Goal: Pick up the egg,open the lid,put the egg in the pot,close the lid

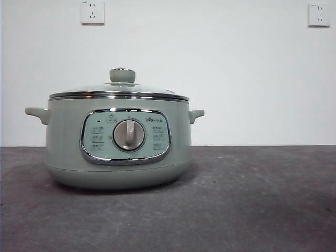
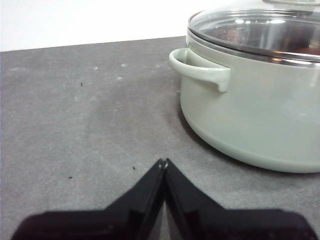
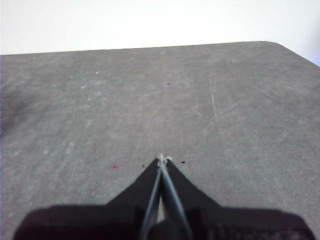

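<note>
The pale sage-green pot (image 1: 118,144) stands on the dark table, left of centre in the front view, dial facing me. The glass lid (image 1: 119,92) with its green knob sits shut on it. In the left wrist view the pot (image 2: 255,115) and its lid (image 2: 257,30) are close by, one side handle towards my left gripper (image 2: 163,162), which is shut and empty above the table. My right gripper (image 3: 161,159) is shut and empty over bare table, away from the pot. The egg is out of view. Neither arm shows in the front view.
The dark grey table (image 1: 252,199) runs to a white wall behind. Two wall sockets (image 1: 92,11) sit high on the wall. The table's far corner (image 3: 280,47) shows in the right wrist view.
</note>
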Motion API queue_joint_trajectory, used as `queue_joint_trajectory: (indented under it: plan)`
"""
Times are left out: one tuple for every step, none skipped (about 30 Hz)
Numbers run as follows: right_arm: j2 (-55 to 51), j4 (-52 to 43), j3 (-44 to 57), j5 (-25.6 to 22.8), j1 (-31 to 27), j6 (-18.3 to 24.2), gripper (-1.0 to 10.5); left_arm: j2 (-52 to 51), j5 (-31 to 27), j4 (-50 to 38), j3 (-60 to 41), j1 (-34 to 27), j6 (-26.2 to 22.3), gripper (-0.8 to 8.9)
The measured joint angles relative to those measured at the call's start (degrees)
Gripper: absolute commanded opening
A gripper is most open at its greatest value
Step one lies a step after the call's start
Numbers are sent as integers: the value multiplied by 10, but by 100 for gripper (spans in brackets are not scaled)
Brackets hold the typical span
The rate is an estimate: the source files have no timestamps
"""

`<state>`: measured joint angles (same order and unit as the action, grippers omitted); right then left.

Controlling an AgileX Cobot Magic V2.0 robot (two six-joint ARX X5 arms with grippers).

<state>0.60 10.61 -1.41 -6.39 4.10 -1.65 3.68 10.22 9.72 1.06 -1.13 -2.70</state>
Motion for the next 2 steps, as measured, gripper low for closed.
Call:
queue_joint_trajectory:
  plan:
    - [0,0,0,0,0,0,1,0,0,0,0,0,0,-3]
    - [0,0,0,0,0,0,1,0,0,0,0,0,0,-4]
